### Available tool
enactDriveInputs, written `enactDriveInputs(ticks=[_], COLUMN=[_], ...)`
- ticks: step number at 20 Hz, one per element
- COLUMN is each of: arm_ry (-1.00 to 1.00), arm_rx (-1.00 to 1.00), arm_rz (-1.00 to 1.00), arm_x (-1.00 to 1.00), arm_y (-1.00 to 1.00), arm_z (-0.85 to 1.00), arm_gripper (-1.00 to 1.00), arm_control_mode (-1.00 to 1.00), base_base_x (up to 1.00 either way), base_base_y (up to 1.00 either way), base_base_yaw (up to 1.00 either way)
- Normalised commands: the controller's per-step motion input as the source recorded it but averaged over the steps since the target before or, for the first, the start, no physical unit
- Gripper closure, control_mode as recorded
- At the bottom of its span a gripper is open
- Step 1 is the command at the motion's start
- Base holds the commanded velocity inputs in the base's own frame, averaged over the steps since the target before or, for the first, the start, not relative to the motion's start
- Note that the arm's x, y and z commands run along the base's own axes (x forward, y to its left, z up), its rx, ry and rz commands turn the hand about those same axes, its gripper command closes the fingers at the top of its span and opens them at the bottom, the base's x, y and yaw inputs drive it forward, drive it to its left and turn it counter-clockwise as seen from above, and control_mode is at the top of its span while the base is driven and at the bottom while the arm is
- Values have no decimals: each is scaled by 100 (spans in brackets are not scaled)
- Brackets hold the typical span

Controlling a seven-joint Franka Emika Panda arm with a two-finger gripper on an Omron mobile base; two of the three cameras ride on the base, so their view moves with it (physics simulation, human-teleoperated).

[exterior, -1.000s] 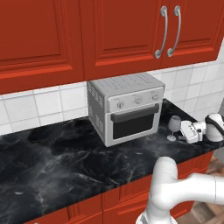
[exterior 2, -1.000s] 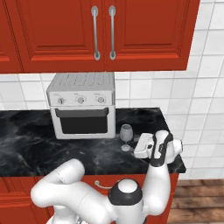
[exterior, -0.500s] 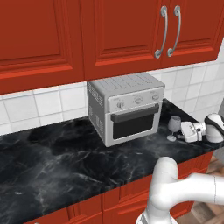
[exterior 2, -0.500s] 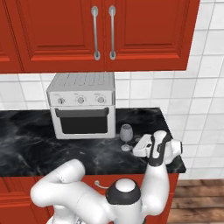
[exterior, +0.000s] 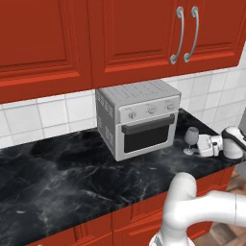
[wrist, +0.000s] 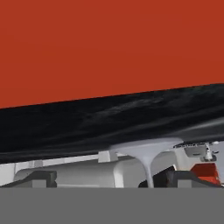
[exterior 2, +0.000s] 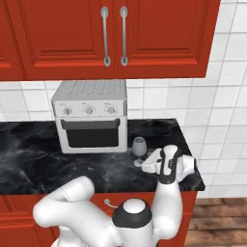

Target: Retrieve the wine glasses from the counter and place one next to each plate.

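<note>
White two-finger gripper (exterior 2: pixel 148 165) lies level, low over the right end of the black white-veined marble counter (exterior: pixel 72 178) near its front edge, jaws spread wide, pinching nothing. Just beyond its tips: clear stemmed wine glass (exterior 2: pixel 139 150), upright, long axis vertical, foot on marble. Behind-left, silver boxy toaster oven (exterior: pixel 138 122) against tiled wall; bare marble stretches leftward.

White arm bent low and forward, claw (exterior 2: pixel 146 166) sideways, jaws wide apart.
</note>
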Motion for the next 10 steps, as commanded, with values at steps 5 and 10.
enactDriveInputs(ticks=[5,10], arm_ry=[0,0], arm_rx=[0,0], arm_rz=[-7,-10], arm_x=[0,0], arm_y=[17,14], arm_z=[0,0], arm_gripper=[-100,-100], arm_control_mode=[-100,-100], base_base_x=[0,0], base_base_y=[0,0], base_base_yaw=[0,0])
